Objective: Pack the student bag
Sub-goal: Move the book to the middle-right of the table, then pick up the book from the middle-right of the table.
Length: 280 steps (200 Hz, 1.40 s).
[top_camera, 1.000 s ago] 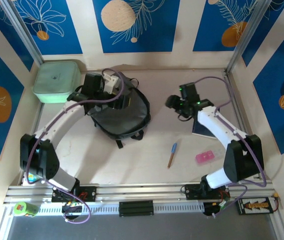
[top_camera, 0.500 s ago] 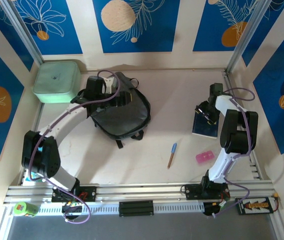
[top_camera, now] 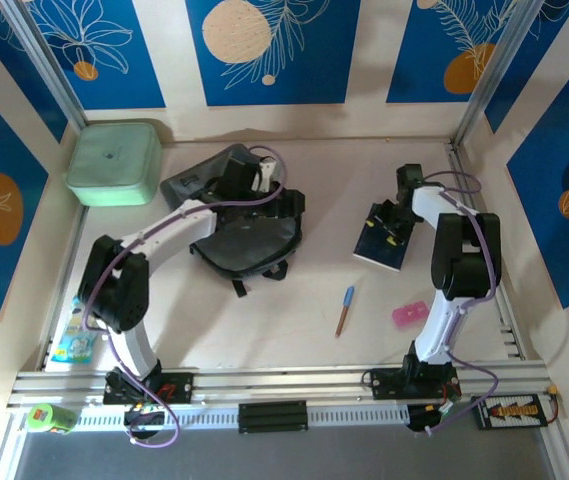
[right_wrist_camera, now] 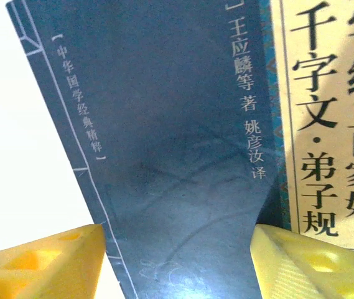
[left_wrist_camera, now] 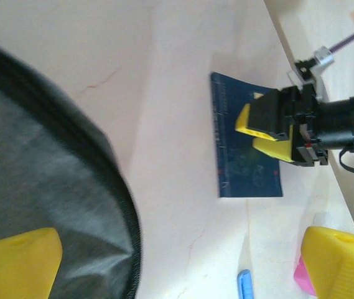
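Top external and wrist views, read from the arm bases outward. On the near part of the table (top_camera: 264, 330), a blue pen (top_camera: 345, 310) and a pink eraser (top_camera: 410, 314) lie apart from each other, right of centre. Beyond them, left of centre, the student bag (top_camera: 249, 240) lies flat, dark grey with black straps trailing toward the near side. A lighter grey panel of the bag is spread toward the far left. The left gripper (left_wrist_camera: 178, 265) hangs over the far part of the bag with its jaws released and wide apart, nothing between them. In the left wrist view, one yellow finger sits over the grey fabric and the other over the table beside the eraser. To the right of the bag, well apart from it, a dark blue book (top_camera: 377, 250) lies on the table, its cover printed with Chinese characters and a yellow title panel. The right gripper (right_wrist_camera: 178, 265) points down at this cover, its jaws apart and clamped on nothing. Whether the tips touch the cover cannot be told. In the far-left corner stands a mint-green box (top_camera: 114, 162), near the bag's grey panel.
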Each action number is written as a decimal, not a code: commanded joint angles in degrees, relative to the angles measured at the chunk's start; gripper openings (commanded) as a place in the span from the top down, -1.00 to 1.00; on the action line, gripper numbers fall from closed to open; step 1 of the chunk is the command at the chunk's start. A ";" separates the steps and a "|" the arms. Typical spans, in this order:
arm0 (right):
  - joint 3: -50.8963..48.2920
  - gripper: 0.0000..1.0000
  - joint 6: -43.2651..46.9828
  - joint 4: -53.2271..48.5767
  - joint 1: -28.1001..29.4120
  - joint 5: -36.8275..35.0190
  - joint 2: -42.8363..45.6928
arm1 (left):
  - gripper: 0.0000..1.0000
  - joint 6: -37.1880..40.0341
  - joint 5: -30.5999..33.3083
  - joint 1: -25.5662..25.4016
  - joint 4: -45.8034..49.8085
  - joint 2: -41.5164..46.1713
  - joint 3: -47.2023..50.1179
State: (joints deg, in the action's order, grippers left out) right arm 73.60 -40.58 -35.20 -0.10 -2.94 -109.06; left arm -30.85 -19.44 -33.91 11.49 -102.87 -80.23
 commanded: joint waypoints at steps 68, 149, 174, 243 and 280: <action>-4.84 -0.11 3.02 2.40 3.30 12.00 7.77 | -0.59 -0.38 9.71 -11.52 9.84 -20.83 -20.06; -8.68 -0.10 5.92 -1.54 -3.55 2.98 8.91 | -0.26 7.46 11.30 -13.64 17.93 -33.11 -32.69; -7.28 -0.02 6.82 -1.77 -3.03 4.45 6.35 | -0.11 8.38 12.02 -13.99 19.81 -35.46 -34.66; -5.85 0.30 7.88 -2.59 -0.53 5.74 2.54 | 0.23 10.54 15.22 -15.54 25.28 -38.69 -35.94; -4.49 0.40 8.40 -3.45 0.86 8.11 3.23 | 0.30 10.71 14.73 -16.09 26.69 -40.19 -36.23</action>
State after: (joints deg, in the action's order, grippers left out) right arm 67.20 -32.99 -36.77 -0.67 1.50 -105.78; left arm -21.45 -5.06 -48.56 32.49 -139.28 -116.11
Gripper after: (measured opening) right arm 0.314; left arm 0.356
